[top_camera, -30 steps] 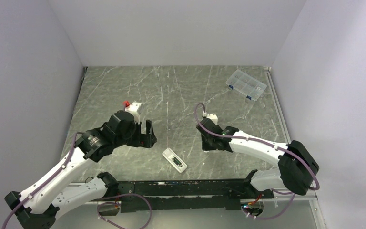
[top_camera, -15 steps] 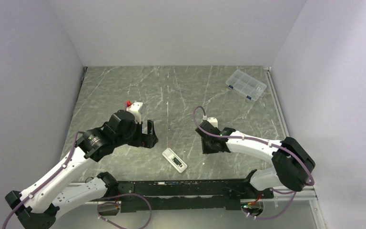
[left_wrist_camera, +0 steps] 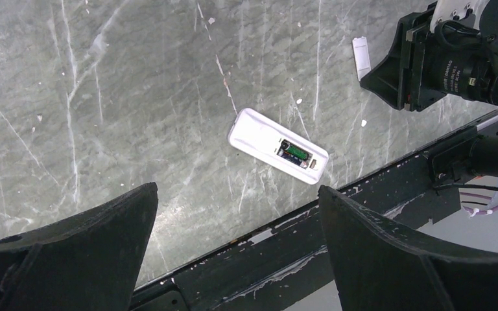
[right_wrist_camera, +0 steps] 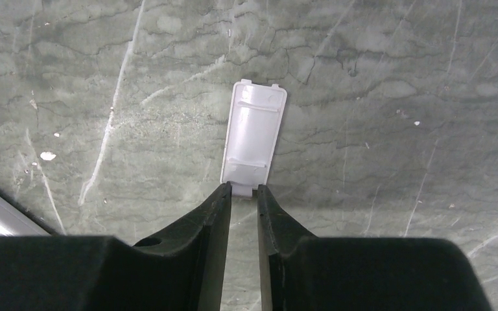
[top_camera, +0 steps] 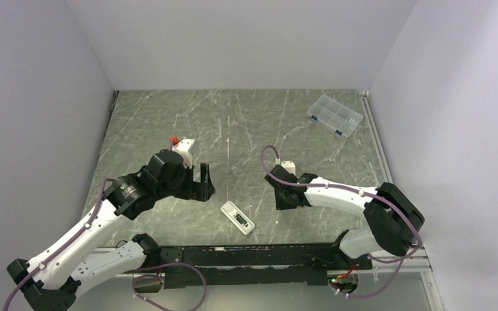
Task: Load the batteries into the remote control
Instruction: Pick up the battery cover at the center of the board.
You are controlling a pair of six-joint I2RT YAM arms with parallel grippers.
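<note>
The white remote control [top_camera: 238, 217] lies face down near the table's front edge, between the two arms. Its compartment is uncovered, and a dark green battery [left_wrist_camera: 295, 153] sits inside. My left gripper [top_camera: 202, 181] hovers to the remote's upper left, open wide and empty [left_wrist_camera: 237, 191]. A small white battery cover [right_wrist_camera: 253, 139] lies flat on the table to the right of the remote. My right gripper [right_wrist_camera: 244, 188] has its tips against the cover's near end, the jaws a narrow gap apart. Whether they pinch the cover's small tab does not show.
A clear compartmented plastic box [top_camera: 334, 115] stands at the back right. A black rail [top_camera: 246, 254] runs along the front edge just below the remote. The right arm's wrist camera [left_wrist_camera: 454, 58] sits close to the cover [left_wrist_camera: 360, 57].
The right arm has shifted slightly lower, bringing its gripper onto the cover. The left arm and the remote have barely moved.
</note>
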